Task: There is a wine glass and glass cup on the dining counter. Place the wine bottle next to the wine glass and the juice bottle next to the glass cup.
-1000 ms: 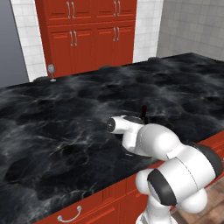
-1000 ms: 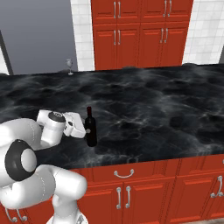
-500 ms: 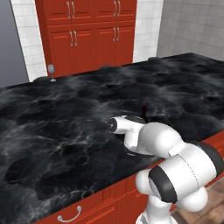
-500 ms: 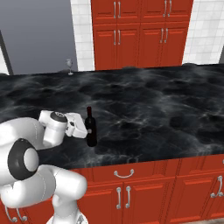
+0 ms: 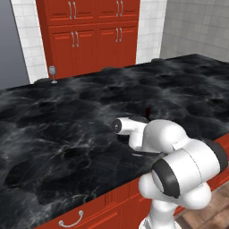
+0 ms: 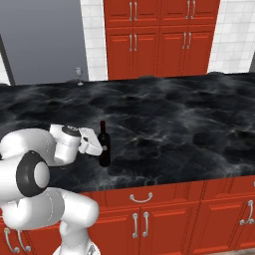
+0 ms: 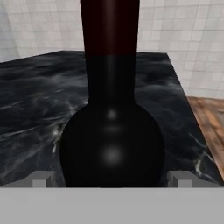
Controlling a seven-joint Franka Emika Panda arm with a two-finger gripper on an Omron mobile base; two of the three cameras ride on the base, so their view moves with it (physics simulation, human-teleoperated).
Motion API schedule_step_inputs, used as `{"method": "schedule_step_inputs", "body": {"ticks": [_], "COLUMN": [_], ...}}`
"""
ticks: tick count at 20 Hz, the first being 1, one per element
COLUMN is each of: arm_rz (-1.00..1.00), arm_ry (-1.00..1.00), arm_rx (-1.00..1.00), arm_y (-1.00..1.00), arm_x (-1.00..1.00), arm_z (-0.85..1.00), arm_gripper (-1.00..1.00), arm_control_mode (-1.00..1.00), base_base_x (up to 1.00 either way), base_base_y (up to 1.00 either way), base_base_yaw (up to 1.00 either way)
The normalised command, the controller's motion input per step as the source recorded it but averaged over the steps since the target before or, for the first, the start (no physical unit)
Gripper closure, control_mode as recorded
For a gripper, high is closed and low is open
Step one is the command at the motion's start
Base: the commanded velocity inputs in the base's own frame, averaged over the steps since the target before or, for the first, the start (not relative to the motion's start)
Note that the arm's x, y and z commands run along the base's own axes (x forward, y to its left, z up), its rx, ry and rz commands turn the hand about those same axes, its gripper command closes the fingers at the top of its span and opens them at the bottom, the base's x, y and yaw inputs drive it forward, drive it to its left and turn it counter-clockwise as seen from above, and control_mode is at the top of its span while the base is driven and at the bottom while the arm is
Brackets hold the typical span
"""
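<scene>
Gripper (image 6: 101,148) straddling bottle (image 6: 103,144), grasp unclear.
Smooth, tall glass looks slippery and tippy; hold low body; glass (image 6: 78,75) at 11 o'clock.

White glossy arm (image 6: 30,149), fat rounded links, dark grey rings at joints, grey-capped wrist, small white tool (image 6: 97,147).

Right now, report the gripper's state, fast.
Gripper: open, one finger on each side of the upright wine bottle on the dining counter; not yet clamped.
</scene>
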Motion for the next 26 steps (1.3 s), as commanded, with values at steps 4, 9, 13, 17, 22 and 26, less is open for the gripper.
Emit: {"method": "schedule_step_inputs", "body": {"ticks": [4, 9, 13, 17, 22, 26], "arm_rz": [0.03, 0.04, 0.04, 0.04, 0.03, 0.00], "arm_ry": [0.02, 0.01, 0.00, 0.00, 0.00, 0.00], "arm_rx": [0.00, 0.00, 0.00, 0.00, 0.00, 0.00], "arm_y": [-0.03, -0.03, -0.03, -0.02, 0.01, 0.14], "arm_x": [0.13, 0.11, 0.02, 0.01, -0.13, -0.30], "arm_z": [-0.03, -0.02, 0.00, 0.00, 0.13, 0.34], "arm_gripper": [-1.00, -1.00, 1.00, 1.00, 1.00, 1.00], "arm_control_mode": [-1.00, -1.00, -1.00, -1.00, -1.00, -1.00], "base_base_x": [0.00, 0.00, 0.00, 0.00, 0.00, 0.00], "base_base_y": [0.00, 0.00, 0.00, 0.00, 0.00, 0.00], "base_base_yaw": [0.00, 0.00, 0.00, 0.00, 0.00, 0.00]}}
